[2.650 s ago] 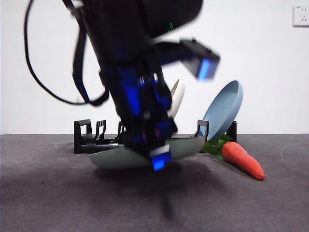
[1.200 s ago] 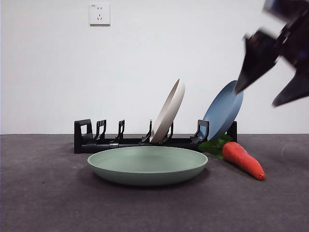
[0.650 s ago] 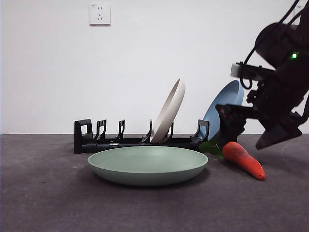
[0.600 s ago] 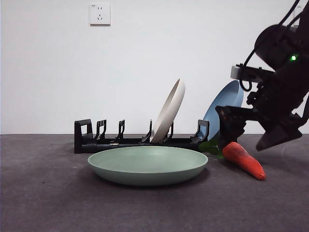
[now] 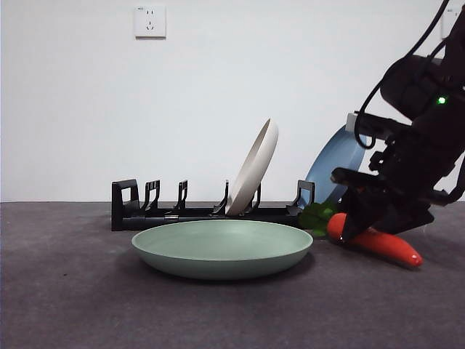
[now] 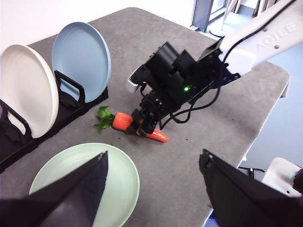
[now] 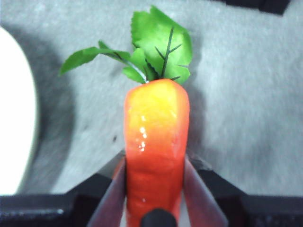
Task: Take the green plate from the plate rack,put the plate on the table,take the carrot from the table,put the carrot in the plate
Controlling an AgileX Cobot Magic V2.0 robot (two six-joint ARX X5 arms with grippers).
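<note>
The right claw (image 5: 363,225) is clenched on the orange-red tapered toy carrot with green leaves (image 5: 374,241), its two black jaws pressing either side of the body in the right wrist view, somewhere behind the thick end; the carrot is still resting on the dark grey mottled desk (image 5: 87,305). Seen from the front, the carrot lies at about three o'clock from the round, shallow, pale sage-green plate (image 5: 222,249), which sits flat on the desk just in front of the long low black plastic plate rack (image 5: 189,212).

The toy looks smooth and glossy, so it could slide or swivel between the jaws during the lift, tip drooping. The cream-white plate (image 5: 254,169) and the blue plate (image 5: 330,171) lean in the rack close by, at roughly ten to eleven o'clock from the carrot; a swing carried too near the rack could knock the blue one. A low carry could catch the green plate's raised rim and shove it.

The left claw (image 6: 151,189) hangs released, well above the desk.
</note>
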